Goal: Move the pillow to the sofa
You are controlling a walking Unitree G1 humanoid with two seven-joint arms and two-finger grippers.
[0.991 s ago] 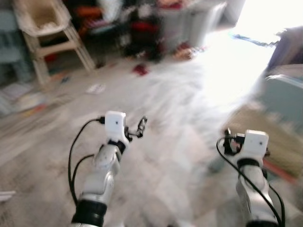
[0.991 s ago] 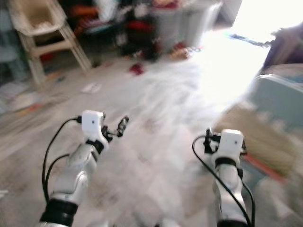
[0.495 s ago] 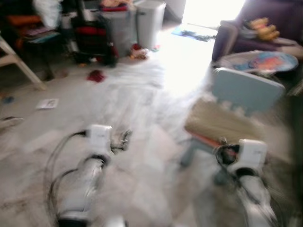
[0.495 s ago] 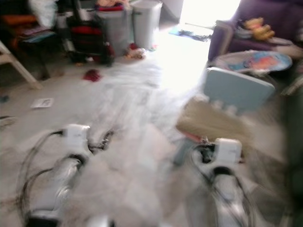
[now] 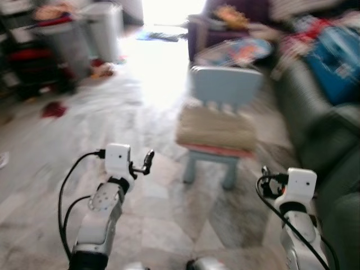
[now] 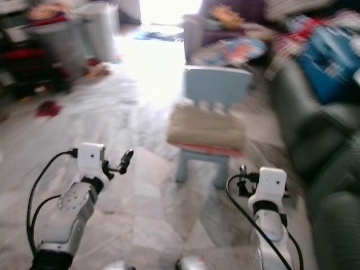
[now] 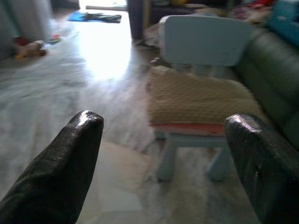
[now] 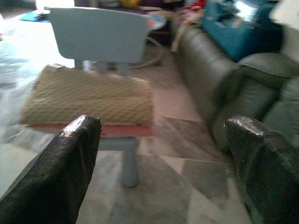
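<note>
1. Both grippers are raised in front of me and carry nothing: the left gripper (image 7: 163, 140) has its fingers spread wide, and the right gripper (image 8: 159, 144) is spread just as wide.
2. From the head camera I see the left arm at about 8 o'clock and the right arm at about 4 o'clock, both over bare marble floor (image 5: 169, 208).
3. At 12 o'clock, between the two arms and further off, stands a small pale blue chair (image 5: 225, 87).
4. On its seat lies the tan quilted pillow (image 5: 216, 128), flat, with a red edge showing along its underside.
5. Neither gripper touches the pillow or the chair; both are well short of it.
6. At 2 to 3 o'clock sits the dark green sofa (image 5: 315, 135), just beside the chair, with a blue bag (image 5: 334, 53) and other blurred items piled on it.
7. Further back at 12 o'clock is a purple armchair (image 5: 225, 25); grey bins (image 5: 104, 25) stand at 10 o'clock.
8. Head views are blurred.
</note>
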